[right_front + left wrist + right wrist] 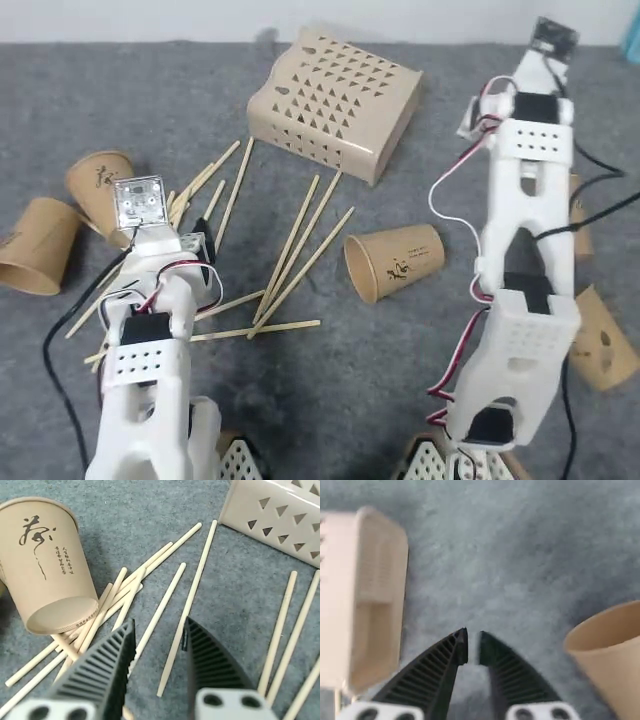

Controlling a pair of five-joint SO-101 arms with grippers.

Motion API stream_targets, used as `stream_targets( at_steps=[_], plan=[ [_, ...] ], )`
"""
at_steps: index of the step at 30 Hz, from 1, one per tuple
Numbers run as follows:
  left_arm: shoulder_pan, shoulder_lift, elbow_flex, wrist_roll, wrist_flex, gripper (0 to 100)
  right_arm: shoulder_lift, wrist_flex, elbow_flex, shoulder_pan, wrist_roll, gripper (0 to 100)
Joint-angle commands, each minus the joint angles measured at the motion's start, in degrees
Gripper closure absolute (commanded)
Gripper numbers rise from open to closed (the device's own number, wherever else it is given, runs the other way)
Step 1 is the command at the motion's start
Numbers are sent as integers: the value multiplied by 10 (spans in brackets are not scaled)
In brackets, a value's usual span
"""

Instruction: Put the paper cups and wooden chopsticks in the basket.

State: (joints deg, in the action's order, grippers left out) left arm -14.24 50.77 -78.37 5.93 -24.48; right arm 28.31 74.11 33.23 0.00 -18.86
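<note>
The beige perforated basket (335, 95) lies tipped over at the back of the grey carpet; its wall (280, 515) and end (365, 595) show in the wrist views. Several wooden chopsticks (295, 250) lie scattered in the middle. Two paper cups (100, 185) (35, 245) lie at the left, and another cup (395, 262) lies on its side in the centre. My left gripper (159, 625) (197, 245) hangs open above the chopsticks (187, 607), beside a cup (47, 565). My right gripper (472, 637) is shut and empty above bare carpet, between the basket and a cup (607, 650).
Two more paper cups (600, 350) (580, 235) lie at the right, partly behind the right arm (525, 250). Black cables trail beside both arms. Bare carpet lies in front of the centre cup.
</note>
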Motion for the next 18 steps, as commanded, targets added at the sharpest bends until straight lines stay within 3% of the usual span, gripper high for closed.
stream_targets(
  at_steps=[1, 9, 18],
  plan=[
    [-3, -3, 1, 7, 13, 852, -52, 20, 15, -66, -5, 816],
    [-5, -3, 1, 5, 13, 852, -45, -47, 13, -156, -81, 786],
    [-5, -2, 1, 4, 13, 852, 36, -125, 13, -199, -88, 786]
  ],
)
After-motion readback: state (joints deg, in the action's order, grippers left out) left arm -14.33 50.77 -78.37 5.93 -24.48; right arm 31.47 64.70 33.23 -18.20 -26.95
